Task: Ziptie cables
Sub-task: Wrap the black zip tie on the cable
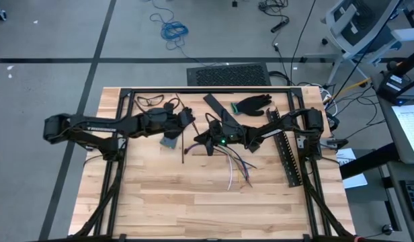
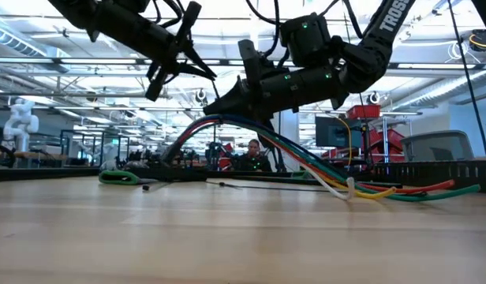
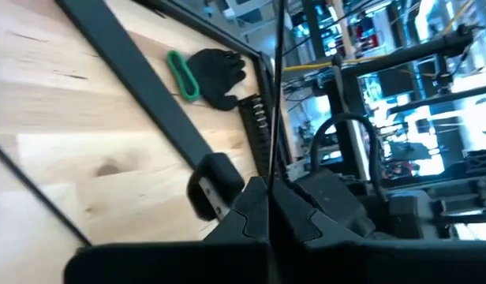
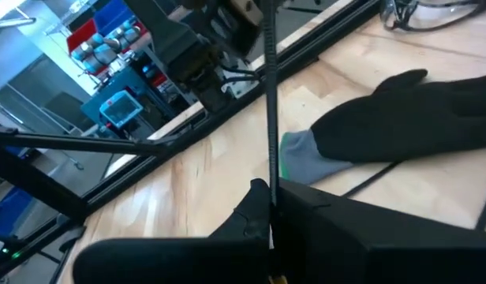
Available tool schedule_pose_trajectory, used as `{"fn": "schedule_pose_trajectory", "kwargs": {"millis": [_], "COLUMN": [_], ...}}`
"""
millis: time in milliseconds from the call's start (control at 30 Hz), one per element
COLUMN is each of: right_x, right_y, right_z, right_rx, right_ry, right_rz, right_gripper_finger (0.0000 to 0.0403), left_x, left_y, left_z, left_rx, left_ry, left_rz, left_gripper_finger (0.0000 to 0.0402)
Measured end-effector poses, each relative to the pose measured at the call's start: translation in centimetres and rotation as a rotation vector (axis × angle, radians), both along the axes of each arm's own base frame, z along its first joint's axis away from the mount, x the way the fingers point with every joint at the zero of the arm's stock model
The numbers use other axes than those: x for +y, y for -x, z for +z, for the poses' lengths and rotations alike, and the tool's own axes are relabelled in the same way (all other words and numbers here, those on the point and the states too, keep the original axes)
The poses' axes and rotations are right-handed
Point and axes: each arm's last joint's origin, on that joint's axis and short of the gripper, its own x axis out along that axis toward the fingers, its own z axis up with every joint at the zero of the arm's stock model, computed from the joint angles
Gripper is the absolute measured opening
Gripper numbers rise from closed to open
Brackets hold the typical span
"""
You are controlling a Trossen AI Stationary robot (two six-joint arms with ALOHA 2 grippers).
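Note the right gripper (image 1: 205, 140) above the table centre, clenched on a thin black zip tie around the cables (image 1: 235, 165); the bundle arches from it down to the wooden table (image 1: 193, 208). The left gripper (image 1: 188, 115), raised near the back, is clenched on a thin black strip.

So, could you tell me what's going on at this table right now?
Both dark arms are working above the middle of the wooden table. The right gripper is shut on a thin black zip tie around the bundle of thin multicoloured cables, lifting them so the wires arch down to the tabletop. The left gripper, also shut, holds a thin straight black stick just beside it. A black glove with a green cuff lies at the far edge.
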Motion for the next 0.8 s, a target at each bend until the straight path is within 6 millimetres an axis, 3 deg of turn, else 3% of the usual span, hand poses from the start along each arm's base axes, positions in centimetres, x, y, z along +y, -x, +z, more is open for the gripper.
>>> {"fn": "schedule_pose_trajectory", "kwargs": {"millis": [800], "right_x": [1.1], "right_y": [0.2], "right_z": [-1.4], "right_rx": [0.105], "right_ry": [0.01], "right_rz": [0.033], "right_gripper_finger": [0.0], "left_x": [2.2], "left_y": [1.6], "left_z": [0.1], "left_rx": [0.118], "left_ry": [-0.08], "left_rz": [-0.002], "left_gripper_finger": [0.0]}}
